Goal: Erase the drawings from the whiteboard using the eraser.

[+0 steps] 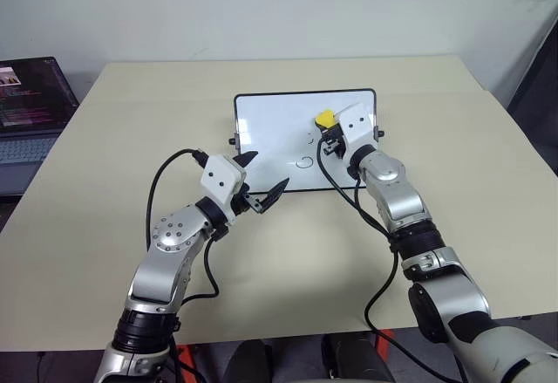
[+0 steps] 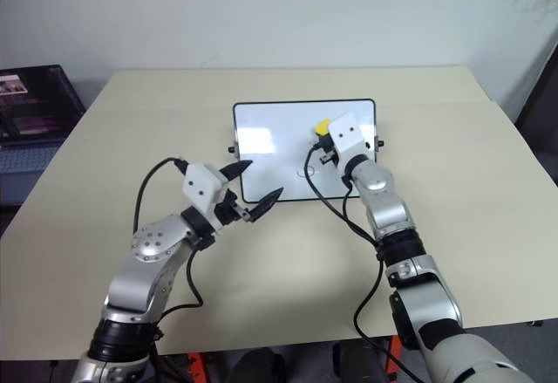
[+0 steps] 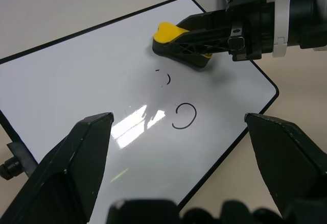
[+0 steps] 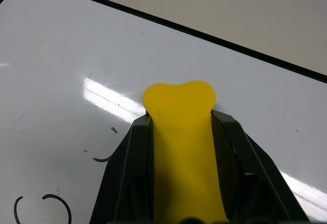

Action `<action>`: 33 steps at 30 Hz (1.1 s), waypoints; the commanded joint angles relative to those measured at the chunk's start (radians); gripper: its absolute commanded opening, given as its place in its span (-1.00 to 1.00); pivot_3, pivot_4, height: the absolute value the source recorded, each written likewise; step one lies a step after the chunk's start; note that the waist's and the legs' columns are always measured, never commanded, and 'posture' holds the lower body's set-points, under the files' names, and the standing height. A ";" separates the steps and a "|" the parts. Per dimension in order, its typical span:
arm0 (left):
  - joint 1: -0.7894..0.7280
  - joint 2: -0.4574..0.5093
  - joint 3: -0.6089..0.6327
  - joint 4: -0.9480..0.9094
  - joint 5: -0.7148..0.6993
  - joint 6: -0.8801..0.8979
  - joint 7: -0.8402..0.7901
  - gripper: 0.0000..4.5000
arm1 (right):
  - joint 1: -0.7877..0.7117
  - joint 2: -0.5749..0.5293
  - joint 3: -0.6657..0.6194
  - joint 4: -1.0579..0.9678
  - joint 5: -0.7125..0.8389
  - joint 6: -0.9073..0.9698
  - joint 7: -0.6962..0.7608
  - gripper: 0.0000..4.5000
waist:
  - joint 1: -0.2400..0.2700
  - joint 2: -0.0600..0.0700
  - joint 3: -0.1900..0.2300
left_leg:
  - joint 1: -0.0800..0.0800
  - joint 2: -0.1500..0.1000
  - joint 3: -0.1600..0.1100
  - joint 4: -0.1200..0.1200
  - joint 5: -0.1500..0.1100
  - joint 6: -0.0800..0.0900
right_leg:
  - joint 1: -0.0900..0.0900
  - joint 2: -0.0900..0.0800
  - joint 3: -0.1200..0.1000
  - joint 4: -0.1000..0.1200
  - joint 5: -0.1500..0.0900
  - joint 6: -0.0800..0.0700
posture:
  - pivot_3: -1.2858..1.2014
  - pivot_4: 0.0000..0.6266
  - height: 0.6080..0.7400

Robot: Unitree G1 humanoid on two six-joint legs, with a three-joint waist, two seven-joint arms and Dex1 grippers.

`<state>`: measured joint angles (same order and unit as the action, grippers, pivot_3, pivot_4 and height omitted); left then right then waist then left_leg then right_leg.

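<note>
eraser (image 3: 176, 44) on whiteboard (image 3: 92, 81), above drawings (image 3: 184, 116)

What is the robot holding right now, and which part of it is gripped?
The right gripper is shut on the eraser, clamping its two long sides, its rounded end sticking out past the fingertips over the whiteboard. The left gripper is open, holding nothing.

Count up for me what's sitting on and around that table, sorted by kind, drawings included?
Whiteboard: 1
Yellow eraser, held in the right tool: 1
Marker drawings left on the board: 2, an open loop and a partly wiped fragment
Laptop beside the table: 1
Total: 5
</note>
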<state>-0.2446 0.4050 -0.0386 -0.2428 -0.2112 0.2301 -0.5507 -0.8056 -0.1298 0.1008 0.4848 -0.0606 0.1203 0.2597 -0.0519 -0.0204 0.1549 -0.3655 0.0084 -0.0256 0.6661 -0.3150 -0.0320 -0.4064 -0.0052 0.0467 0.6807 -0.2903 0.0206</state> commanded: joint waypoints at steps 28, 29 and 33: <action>-0.010 0.002 0.008 -0.040 0.004 -0.017 0.010 1.00 | 0.227 -0.021 0.073 -0.365 0.004 0.196 0.085 -0.45 | 0.004 0.000 0.000 | 0.000 0.000 0.000 0.000 0.000 0.000 | 0.000 0.000 0.000 0.000 0.000 0.000 | 0.03 -0.52 1.00; -0.011 0.002 0.007 -0.039 0.004 -0.018 0.010 1.00 | 0.230 -0.022 0.073 -0.371 0.005 0.200 0.086 -0.45 | 0.004 0.000 0.000 | 0.000 0.000 0.000 0.000 0.000 0.000 | 0.000 0.000 0.000 0.000 0.000 0.000 | 0.03 -0.52 1.00; -0.013 0.000 0.004 -0.036 0.004 -0.021 0.007 1.00 | 0.219 -0.030 0.055 -0.407 0.010 0.204 0.081 -0.45 | 0.004 0.000 0.000 | 0.000 0.000 0.000 0.000 0.000 0.000 | 0.000 0.000 0.000 0.000 0.000 0.000 | 0.03 -0.52 1.00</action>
<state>-0.2429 0.4070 -0.0346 -0.2617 -0.2112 0.2306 -0.5398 -0.5654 -0.1564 0.1776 0.1319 -0.0588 0.3332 0.3456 -0.0477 -0.0204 0.1549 -0.3656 0.0084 -0.0259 0.6661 -0.3150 -0.0320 -0.4064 -0.0052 0.0463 0.6805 -0.2904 0.0206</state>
